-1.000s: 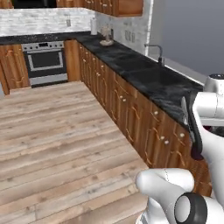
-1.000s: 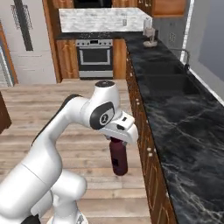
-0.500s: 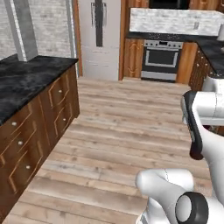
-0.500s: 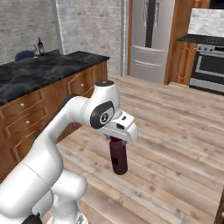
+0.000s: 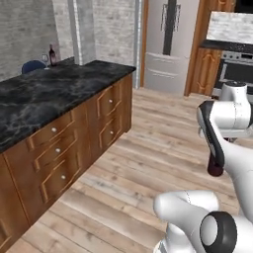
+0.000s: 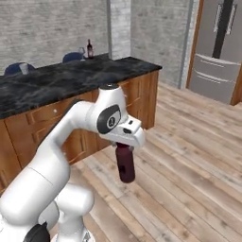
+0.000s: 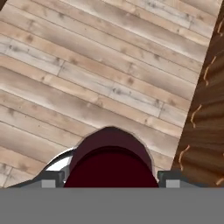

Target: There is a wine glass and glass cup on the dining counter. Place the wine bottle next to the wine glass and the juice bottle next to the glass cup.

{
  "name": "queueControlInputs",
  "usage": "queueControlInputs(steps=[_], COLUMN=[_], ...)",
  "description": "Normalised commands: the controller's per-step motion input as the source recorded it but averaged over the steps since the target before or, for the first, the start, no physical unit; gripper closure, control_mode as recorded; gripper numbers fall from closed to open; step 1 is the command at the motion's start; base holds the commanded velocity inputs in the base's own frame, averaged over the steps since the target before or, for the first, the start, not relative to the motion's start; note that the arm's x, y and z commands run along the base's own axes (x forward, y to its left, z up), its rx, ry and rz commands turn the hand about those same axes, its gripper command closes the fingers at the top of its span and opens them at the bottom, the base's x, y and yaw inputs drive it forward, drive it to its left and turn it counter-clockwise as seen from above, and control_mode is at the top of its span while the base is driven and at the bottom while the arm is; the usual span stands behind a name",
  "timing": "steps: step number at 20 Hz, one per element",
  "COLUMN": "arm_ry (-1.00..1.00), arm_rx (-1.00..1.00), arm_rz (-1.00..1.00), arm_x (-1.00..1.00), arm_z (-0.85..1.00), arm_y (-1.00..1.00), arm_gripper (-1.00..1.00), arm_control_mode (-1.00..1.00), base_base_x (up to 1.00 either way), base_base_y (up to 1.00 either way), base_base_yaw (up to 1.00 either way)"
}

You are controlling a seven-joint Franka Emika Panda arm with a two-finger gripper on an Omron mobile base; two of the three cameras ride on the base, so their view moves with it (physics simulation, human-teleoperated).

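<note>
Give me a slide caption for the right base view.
Gripper carries the juice bottle above the wood floor, beside the dining counter.

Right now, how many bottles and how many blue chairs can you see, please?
Bottles: 2, the juice bottle in the gripper, the wine bottle on the dining counter
Blue chairs: 2
Total: 4

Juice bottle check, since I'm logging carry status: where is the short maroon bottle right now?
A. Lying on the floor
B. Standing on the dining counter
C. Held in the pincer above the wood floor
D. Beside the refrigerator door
C: the juice bottle hangs from the pincer over the wood floor, away from the dining counter.
</note>
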Motion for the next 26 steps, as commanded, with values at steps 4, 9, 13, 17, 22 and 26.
queueControlInputs(steps=[4,9,13,17,22,26], arm_ry=[0.0,0.0,0.0,0.0,0.0,0.0], arm_rx=[0.0,0.0,0.0,0.0,0.0,0.0], arm_rz=[0.0,0.0,0.0,0.0,0.0,0.0], arm_x=[0.0,0.0,0.0,0.0,0.0,0.0], arm_z=[0.0,0.0,0.0,0.0,0.0,0.0], arm_y=[0.0,0.0,0.0,0.0,0.0,0.0], arm_gripper=[1.0,1.0,1.0,1.0,1.0,1.0], arm_control_mode=[1.0,1.0,1.0,1.0,1.0,1.0], base_base_x=[0.63,0.64,0.62,0.6,0.56,0.55], base_base_y=[-0.28,-0.28,-0.27,-0.27,-0.28,-0.3], base_base_yaw=[0.27,0.28,0.29,0.3,0.31,0.28])
